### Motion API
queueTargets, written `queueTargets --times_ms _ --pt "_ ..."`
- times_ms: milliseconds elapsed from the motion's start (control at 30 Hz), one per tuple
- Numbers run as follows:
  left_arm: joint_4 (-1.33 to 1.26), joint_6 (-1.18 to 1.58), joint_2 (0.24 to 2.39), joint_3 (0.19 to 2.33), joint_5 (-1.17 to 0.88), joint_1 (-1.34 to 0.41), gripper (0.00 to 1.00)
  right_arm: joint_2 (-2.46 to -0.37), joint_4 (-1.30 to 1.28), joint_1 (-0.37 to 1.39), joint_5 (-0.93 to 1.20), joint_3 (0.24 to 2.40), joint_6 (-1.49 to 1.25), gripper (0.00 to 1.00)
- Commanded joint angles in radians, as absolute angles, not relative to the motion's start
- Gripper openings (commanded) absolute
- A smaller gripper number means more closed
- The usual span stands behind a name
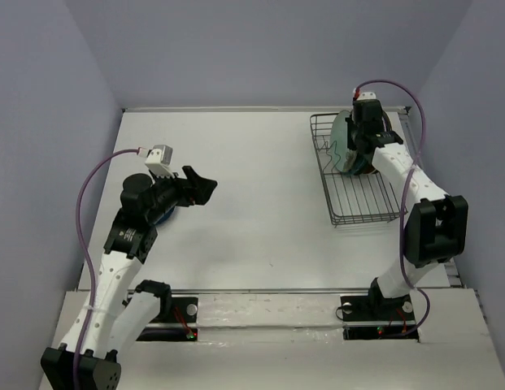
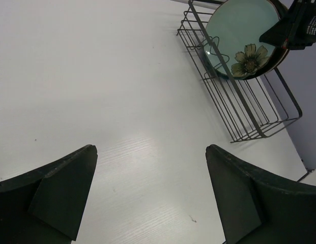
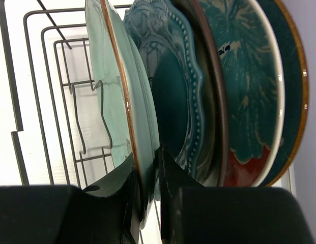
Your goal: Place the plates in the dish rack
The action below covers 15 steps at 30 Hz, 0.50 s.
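Observation:
The black wire dish rack [image 1: 362, 199] stands at the back right; it also shows in the left wrist view [image 2: 249, 109]. Several plates stand on edge at its far end. My right gripper [image 3: 148, 168] is shut on the rim of the mint green plate [image 3: 114, 81], the nearest one, which stands upright in the rack [image 3: 51, 101]. Behind it stand a scalloped teal plate [image 3: 170, 76] and a dark plate with a leaf pattern [image 3: 244, 76]. The mint plate's flower face shows in the left wrist view [image 2: 239, 35]. My left gripper [image 1: 199, 185] is open and empty over the left of the table.
A dark blue object [image 1: 163, 215] lies partly hidden under my left arm. The near half of the rack holds no plates. Purple walls close in the table on the left, back and right.

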<state>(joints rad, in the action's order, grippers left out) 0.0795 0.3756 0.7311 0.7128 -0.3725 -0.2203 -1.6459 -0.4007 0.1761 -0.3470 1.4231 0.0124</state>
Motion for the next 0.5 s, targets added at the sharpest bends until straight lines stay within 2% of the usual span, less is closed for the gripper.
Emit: queueTargets --times_ms 0,67,133,167,333,367,467 --pt "0.041 0.419 0.759 0.700 -0.348 -0.203 0.99 -1.643 -0.244 0.175 -0.311 1.439 -0.080 0.07" --pt "0.043 0.443 0.772 0.695 -0.328 -0.195 0.99 -1.643 -0.244 0.175 -0.308 1.437 -0.092 0.09" --pt "0.046 0.477 0.791 0.690 -0.308 -0.186 0.99 -1.644 -0.244 0.175 -0.293 1.433 -0.104 0.15" --pt "0.045 0.489 0.804 0.683 -0.296 -0.180 0.99 -1.644 -0.245 0.175 -0.290 1.430 -0.106 0.24" --pt "0.012 0.580 0.836 0.649 -0.246 -0.176 0.99 -1.628 -0.248 0.175 -0.278 1.417 -0.113 0.47" --pt "0.009 0.607 0.842 0.640 -0.224 -0.175 0.99 -1.615 -0.247 0.175 -0.279 1.414 -0.115 0.55" --pt "0.011 0.608 0.868 0.653 -0.169 -0.160 0.99 -1.591 -0.255 0.175 -0.261 1.416 -0.121 0.68"
